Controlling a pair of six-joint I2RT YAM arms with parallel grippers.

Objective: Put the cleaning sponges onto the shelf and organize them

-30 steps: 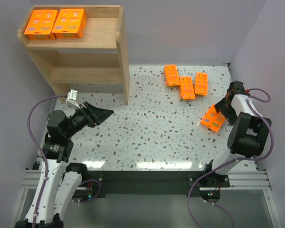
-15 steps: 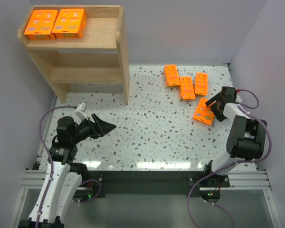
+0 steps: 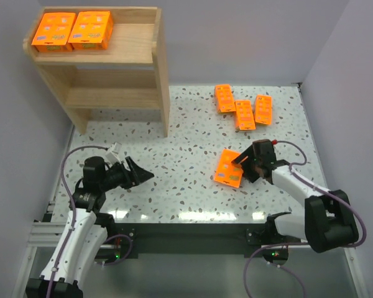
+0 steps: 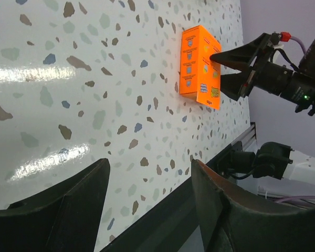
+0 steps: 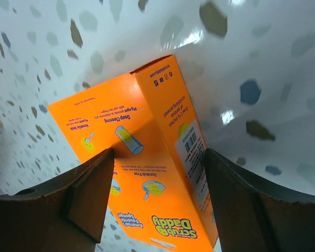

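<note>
Nearest you, the left gripper (image 3: 140, 176) hangs low over the speckled table (image 3: 186, 143) at its near-left, fingers spread wide with nothing between them (its wrist view shows only bare table in the gap (image 4: 149, 165)). To its right, at mid-table, the right gripper (image 3: 240, 167) is pinching one orange sponge pack (image 3: 227, 169) by its right-hand end; your right wrist view shows a finger on either side of the pack (image 5: 136, 157), one on its broad printed face. From the left wrist view the pack (image 4: 197, 63) sits tilted, low against the table. Farther back on the right, three more packs (image 3: 244, 114) lie flat in a loose cluster, close beside one another. At the far left stands the shelf (image 3: 156, 68), with two packs (image 3: 90, 29) lying side by side, touching, on the left of its top tier.
</note>
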